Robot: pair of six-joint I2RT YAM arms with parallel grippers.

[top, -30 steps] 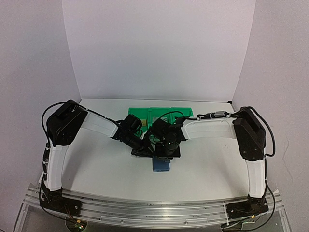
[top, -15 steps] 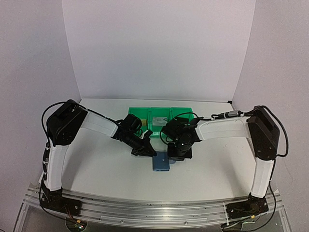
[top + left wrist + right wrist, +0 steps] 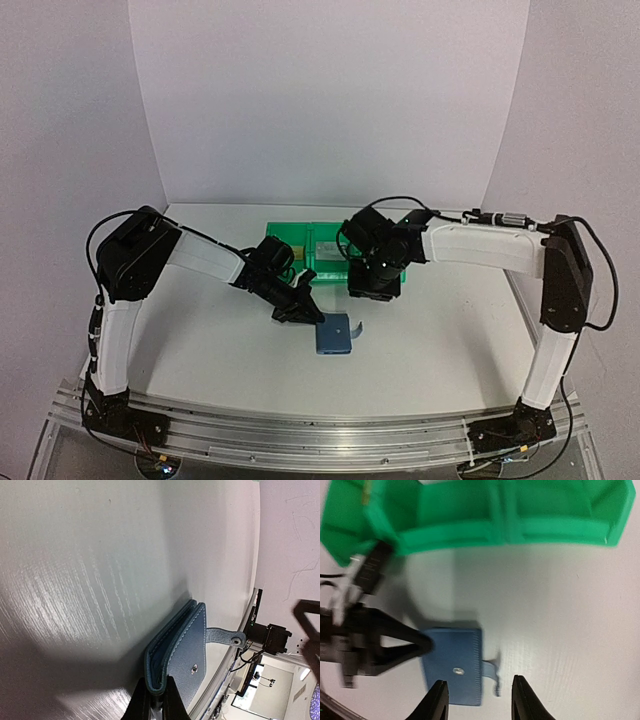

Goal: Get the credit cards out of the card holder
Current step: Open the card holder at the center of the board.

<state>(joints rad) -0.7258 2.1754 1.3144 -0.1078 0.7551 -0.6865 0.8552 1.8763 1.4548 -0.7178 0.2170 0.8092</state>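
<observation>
**While L arm pins the wallet, R arm hangs free by the bins**

Though folded over, the wallet (image 3: 335,337) isn't snapped. Its strap (image 3: 357,328) sticks out loose to the right, and the metal stud (image 3: 194,668) on the top flap is bare. It lies flat on the white table (image 3: 220,350), approx mid-table, just near of the green bins (image 3: 330,240) and well apart from them.

L side: the left gripper (image 3: 307,314) comes in low from the left w/ fingers (image 3: 142,702) pressed together on the wallet's left edge. The wrist cam shows the blue edge pinched btwn them, and a thin gap btwn the wallet's two flaps.

R side: the right gripper (image 3: 479,680) hangs above the table, far and right of the wallet, just near of the bins. Its fingers (image 3: 440,697) stand apart w/ nothing btwn them, touching neither wallet nor bins.

Bins: 3 in a row along the far-middle of the table. A pale grey card (image 3: 327,246) seems to lie in the mid bin; too small to tell more. Can't tell if any cards are inside the wallet.
</observation>
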